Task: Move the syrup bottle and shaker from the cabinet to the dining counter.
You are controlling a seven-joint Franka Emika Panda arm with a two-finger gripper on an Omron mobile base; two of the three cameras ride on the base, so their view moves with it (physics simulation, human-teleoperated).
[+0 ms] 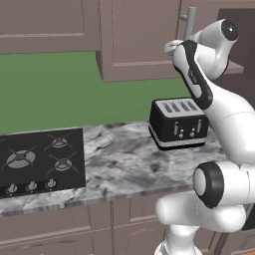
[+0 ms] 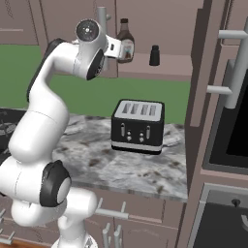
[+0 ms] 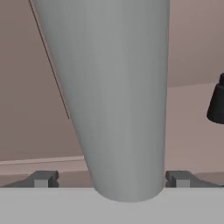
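At the bottom of the hand view the gripper [image 3: 112, 179] is seen spread wide, its two dark tips set on either side of the cabinet's smooth grey bar handle [image 3: 118, 100], with nothing clamped. Lower centre in the right base view, a glossy black four-slot toaster [image 2: 137, 127] is seen on veined grey marble. Further back, at the upper centre of that view, the syrup bottle [image 2: 125, 47], brown, wide-bodied and narrow-necked with a pale label, is found on the matte mauve shelf of the cabinet [image 2: 164, 65], with the shaker [image 2: 154, 55], a small black cylinder, near it to the right. Neither is judged moved; both transfers remain.
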